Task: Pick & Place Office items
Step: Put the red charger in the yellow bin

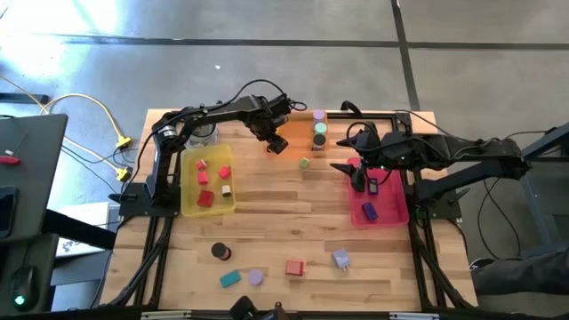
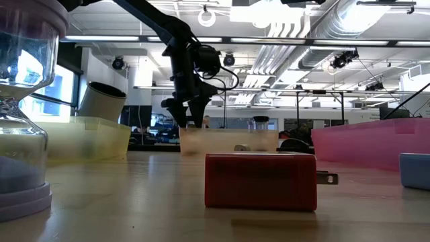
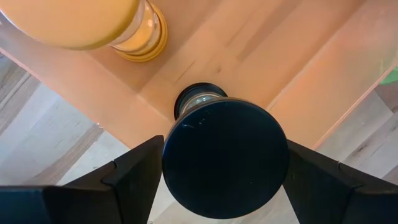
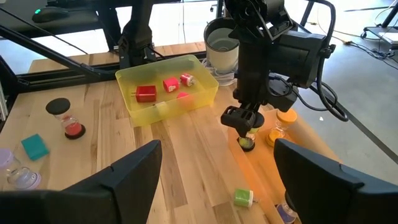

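Left gripper (image 1: 276, 142) hovers over the orange tray (image 1: 293, 153) at the table's far side, straddling a black hourglass-shaped timer (image 3: 224, 165); wrist view shows the fingers (image 3: 130, 180) apart on either side of its top cap, no clear contact, so it looks released or nearly so. An orange timer (image 3: 93, 25) stands just beside it in the same tray. Right gripper (image 1: 357, 173), jaws open and empty, waits over the pink tray (image 1: 391, 213). Risk: the black timer is tall on a small base; a finger brushing the cap as the arm lifts could topple it into the orange neighbour. Loose items, including a red block (image 1: 294, 267), lie along the near edge.
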Controlling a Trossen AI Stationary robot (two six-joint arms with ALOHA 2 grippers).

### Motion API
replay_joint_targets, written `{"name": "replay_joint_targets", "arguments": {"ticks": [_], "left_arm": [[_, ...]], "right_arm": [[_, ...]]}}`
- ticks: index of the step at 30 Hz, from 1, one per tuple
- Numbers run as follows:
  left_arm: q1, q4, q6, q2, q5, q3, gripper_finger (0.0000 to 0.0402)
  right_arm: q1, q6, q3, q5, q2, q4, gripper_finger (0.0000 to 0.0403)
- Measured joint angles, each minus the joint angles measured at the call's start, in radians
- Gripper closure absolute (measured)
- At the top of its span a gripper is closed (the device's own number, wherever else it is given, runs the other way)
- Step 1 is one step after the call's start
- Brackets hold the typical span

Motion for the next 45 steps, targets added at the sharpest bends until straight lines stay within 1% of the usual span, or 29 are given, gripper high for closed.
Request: {"name": "replay_joint_targets", "arguments": {"ticks": [7,19,21,29,31,33,39,42,45], "left_arm": [[0.004,-0.004,-0.001,-0.015,-0.003,0.0,0.0109],[0.008,-0.028,0.018,-0.132,-0.006,0.001,0.0109],[0.008,-0.043,0.038,-0.149,-0.006,0.002,0.0109],[0.005,-0.171,0.037,-0.206,-0.006,0.002,0.0109],[-0.002,-0.196,0.079,-0.223,-0.009,0.002,0.0109],[-0.016,-0.227,0.137,-0.24,-0.01,0.002,0.0109],[-0.086,-0.342,0.177,-0.289,-0.013,0.002,0.0109],[-0.144,-0.443,0.225,-0.303,-0.009,0.002,0.0109],[-0.213,-0.548,0.236,-0.305,-0.006,0.002,0.0109]], "right_arm": [[0.0,0.0,0.0,-0.001,0.0,0.0,0.0103],[0.0,-0.005,0.0,-0.001,0.0,-0.001,0.0103],[0.0,-0.007,0.0,0.0,0.0,-0.003,0.0103],[0.0,-0.007,0.0,-0.001,0.0,-0.034,0.0103],[0.0,-0.007,0.0,-0.001,0.0,-0.034,0.0103],[0.0,-0.008,0.0,0.0,0.0,-0.034,0.0103],[0.0,-0.008,0.0,-0.001,0.0,-0.053,0.0103],[0.0,-0.007,0.0,-0.001,0.0,-0.064,0.0103],[0.0,-0.007,0.0,-0.001,0.001,-0.071,0.0103]]}}
